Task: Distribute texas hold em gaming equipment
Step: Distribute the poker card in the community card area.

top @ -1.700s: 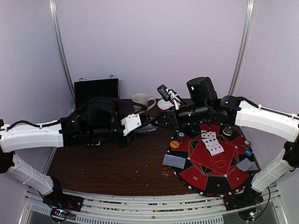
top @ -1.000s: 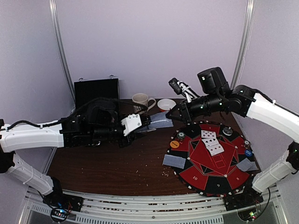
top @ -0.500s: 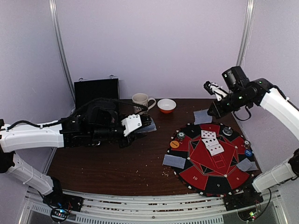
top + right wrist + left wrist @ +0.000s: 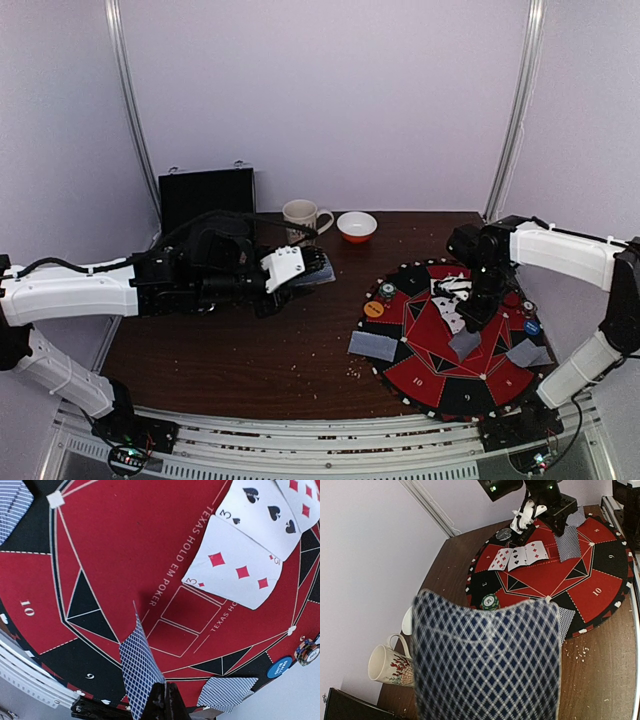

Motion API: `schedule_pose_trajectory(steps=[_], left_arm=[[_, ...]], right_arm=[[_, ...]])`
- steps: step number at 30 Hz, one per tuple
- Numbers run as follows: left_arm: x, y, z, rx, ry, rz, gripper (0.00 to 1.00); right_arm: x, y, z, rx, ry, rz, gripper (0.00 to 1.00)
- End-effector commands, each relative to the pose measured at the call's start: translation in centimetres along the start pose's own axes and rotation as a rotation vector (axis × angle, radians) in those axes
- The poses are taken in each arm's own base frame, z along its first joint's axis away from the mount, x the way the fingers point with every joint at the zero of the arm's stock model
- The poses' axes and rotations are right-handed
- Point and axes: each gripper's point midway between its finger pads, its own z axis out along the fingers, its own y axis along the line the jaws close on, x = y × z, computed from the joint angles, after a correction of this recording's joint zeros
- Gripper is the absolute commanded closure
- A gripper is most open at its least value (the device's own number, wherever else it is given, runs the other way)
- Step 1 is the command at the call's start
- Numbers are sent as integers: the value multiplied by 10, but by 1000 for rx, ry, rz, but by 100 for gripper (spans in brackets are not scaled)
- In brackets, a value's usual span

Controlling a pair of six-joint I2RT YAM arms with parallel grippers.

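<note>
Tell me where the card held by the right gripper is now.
Top view, table's right side: the card hangs from the right gripper over the middle of the round mat, just nearer than the face-up cards.

Hidden in the left wrist view behind the blue-diamond deck [image 4: 485, 660], itself cropped at the bottom edge: the fingers of the left gripper [image 4: 314, 271], the left rim of the mat [image 4: 597, 592], part of the mug [image 4: 387, 665] and all but a pale sliver of the bowl [image 4: 406, 622]. Cropped in the right wrist view: the right gripper [image 4: 162, 700] pinching a tilted card [image 4: 137, 667], a card back [image 4: 12, 502] at the top left, the spade card [image 4: 267, 517], a blue disc [image 4: 282, 667] and a striped chip [image 4: 307, 651].
</note>
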Motion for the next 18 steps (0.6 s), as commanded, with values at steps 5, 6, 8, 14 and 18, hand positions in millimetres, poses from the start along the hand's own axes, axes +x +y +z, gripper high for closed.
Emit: schedule_pose_trajectory(steps=[5, 6, 8, 14, 18], left_arm=[[-15, 5, -2, -17, -49, 10, 68], [-14, 5, -1, -16, -48, 10, 68], [-14, 5, 0, -16, -46, 10, 68], [-12, 5, 1, -18, -40, 12, 68], [-11, 5, 1, -18, -36, 11, 68]], right_arm=[[7, -21, 34, 58, 100, 75, 100], [7, -25, 37, 68, 107, 90, 100], [8, -32, 39, 76, 108, 118, 100], [13, -49, 53, 106, 133, 189, 100], [11, -53, 59, 88, 145, 214, 100]])
